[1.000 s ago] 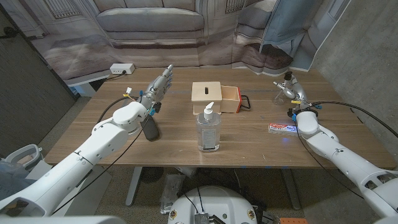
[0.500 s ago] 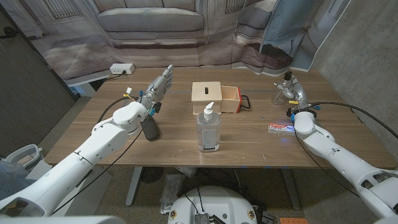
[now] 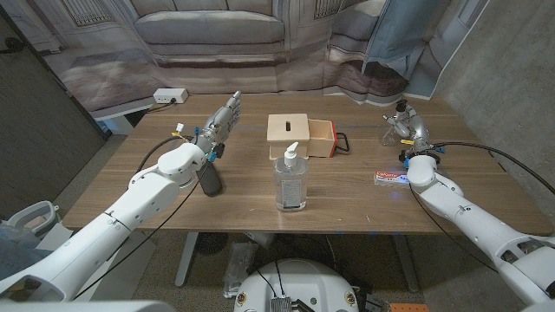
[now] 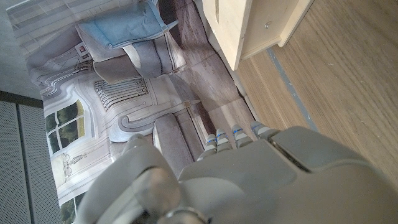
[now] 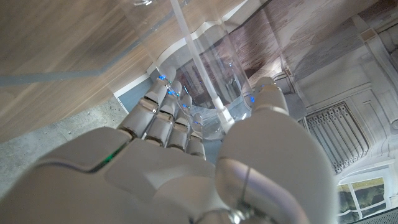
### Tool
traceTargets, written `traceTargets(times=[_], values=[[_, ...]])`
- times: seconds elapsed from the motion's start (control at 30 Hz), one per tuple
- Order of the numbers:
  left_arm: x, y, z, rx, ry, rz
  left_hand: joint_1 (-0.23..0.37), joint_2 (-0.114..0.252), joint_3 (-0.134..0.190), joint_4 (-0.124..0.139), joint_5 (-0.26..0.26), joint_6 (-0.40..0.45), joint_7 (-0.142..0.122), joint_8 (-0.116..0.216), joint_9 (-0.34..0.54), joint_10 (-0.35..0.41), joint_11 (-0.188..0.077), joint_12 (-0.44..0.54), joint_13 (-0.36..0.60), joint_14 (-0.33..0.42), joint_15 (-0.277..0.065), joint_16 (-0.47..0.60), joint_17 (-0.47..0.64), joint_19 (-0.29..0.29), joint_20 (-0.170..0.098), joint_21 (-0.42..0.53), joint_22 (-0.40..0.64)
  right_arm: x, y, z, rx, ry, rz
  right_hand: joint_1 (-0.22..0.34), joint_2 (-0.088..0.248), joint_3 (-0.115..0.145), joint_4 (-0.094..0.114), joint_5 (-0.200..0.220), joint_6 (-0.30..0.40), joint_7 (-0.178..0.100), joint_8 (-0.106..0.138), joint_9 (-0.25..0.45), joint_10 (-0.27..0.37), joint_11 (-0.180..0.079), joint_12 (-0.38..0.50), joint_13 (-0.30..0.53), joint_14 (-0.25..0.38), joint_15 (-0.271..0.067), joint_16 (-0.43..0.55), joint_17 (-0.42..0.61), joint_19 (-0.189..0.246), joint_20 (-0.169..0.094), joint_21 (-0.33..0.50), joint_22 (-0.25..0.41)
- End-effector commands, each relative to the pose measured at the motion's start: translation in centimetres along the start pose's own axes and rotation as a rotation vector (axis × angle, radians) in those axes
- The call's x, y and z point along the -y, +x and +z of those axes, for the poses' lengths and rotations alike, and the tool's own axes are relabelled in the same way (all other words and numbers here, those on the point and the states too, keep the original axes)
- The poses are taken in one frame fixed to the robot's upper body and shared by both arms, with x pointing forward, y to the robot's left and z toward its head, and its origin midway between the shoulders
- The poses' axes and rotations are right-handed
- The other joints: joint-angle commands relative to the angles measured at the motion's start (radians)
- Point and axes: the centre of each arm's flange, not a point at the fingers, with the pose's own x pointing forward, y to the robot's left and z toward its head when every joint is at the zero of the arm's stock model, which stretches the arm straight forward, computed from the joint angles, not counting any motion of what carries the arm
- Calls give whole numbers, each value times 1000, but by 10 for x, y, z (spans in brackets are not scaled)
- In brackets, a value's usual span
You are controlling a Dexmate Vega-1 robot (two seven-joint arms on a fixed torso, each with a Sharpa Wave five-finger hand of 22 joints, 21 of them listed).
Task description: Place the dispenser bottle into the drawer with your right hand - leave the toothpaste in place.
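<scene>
The dispenser bottle stands upright on the table, just in front of the wooden drawer box. The toothpaste lies well right of the bottle, beside the right arm; the right hand is raised beyond it, the left hand left of the box.

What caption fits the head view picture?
Soap bottle stands before the open wooden drawer; toothpaste lies by the right hand.

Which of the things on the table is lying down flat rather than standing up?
The toothpaste, flat beside the right hand; the dispenser bottle stands upright, and so does the wooden drawer box.
</scene>
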Motion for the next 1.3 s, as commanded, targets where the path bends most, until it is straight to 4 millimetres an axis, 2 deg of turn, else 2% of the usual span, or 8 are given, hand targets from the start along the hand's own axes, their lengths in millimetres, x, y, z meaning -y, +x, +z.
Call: traceTargets(times=[0.03, 0.2, 0.3, 0.4, 0.47, 0.63, 1.0, 1.3], values=[[0, 2, 1, 5, 3, -6, 7, 10, -6, 4, 0, 0, -1, -2, 5, -3, -4, -2, 4, 0, -9, -2, 2, -13, -1, 0, 5, -1, -1, 1, -23, -27, -14, 9, 13, -1, 4, -7, 26, -3, 10, 3, 30, -5, 14, 4, 39, -10, 10, 6, 37, -40, 15, 5], [0, 3, 1, 5, 2, -7, 8, 10, -7, 4, 0, 0, 0, -2, 5, -4, -4, -2, 4, -2, -8, -2, 2, -13, -1, 0, 5, -3, -2, 2, -25, -34, -33, 22, 19, -1, 3, -14, 76, 1, 23, 3, 64, -7, 25, 6, 71, -24, 11, 6, 58, -50, 21, 7], [0, 3, 0, 5, 0, -5, 8, 10, -8, 4, 0, 0, 0, -2, 5, -4, -4, -2, 4, -1, -9, -2, 2, -13, -1, 0, 5, -4, -2, 2, -23, -34, -51, 39, 23, -4, 2, -30, 184, 40, 50, 0, 131, 10, 40, 0, 103, -39, 2, 5, 80, -57, 25, 8], [0, 2, -1, 4, -1, -4, 8, 10, -9, 4, -1, 0, 0, -2, 5, -4, -5, -2, 4, 0, -8, -2, 2, -13, -2, 0, 5, -4, -2, 2, -18, -34, -60, 56, 29, -6, 2, -41, 296, 40, 75, -4, 203, 12, 50, -8, 126, -53, -6, 3, 93, -68, 26, 10], [-1, 2, -1, 4, -1, -4, 8, 10, -10, 4, -1, 0, -1, -2, 5, -3, -5, -2, 4, -1, -7, -2, 2, -13, -1, 0, 5, -4, -2, 2, -14, -29, -60, 61, 31, -7, 2, -45, 324, 38, 80, -5, 223, 8, 53, -10, 135, -53, -7, 2, 102, -71, 29, 10], [-1, 2, -1, 6, -1, -4, 9, 11, -10, 4, -1, 1, -1, -2, 5, -5, -6, -2, 4, 0, -8, -2, 2, -13, -2, 0, 5, -5, -3, 2, -5, -27, -78, 72, 35, -4, -1, -47, 345, 36, 83, -5, 232, 3, 51, -11, 144, -60, -7, 2, 109, -75, 31, 10], [-2, 3, -1, 8, -3, -4, 10, 11, -13, 5, -1, 1, -2, -2, 5, -4, -6, -2, 4, -2, -8, -2, 2, -13, 1, 0, 5, -5, -5, 6, 18, -29, -120, 136, 60, 13, -15, -51, 386, 16, 77, -7, 286, -23, 50, -14, 197, -107, -3, 1, 137, -101, 41, 13], [-4, 5, -1, 11, -8, -7, 10, 12, -15, 5, -1, 1, 0, -2, 5, -4, -5, -2, 4, 1, -7, -1, 2, -12, -3, 1, 6, -3, -7, 10, 31, -25, -103, 147, 66, 14, -13, -56, 392, 10, 71, -7, 297, -28, 46, -14, 205, -110, -6, 1, 139, -105, 42, 14]])
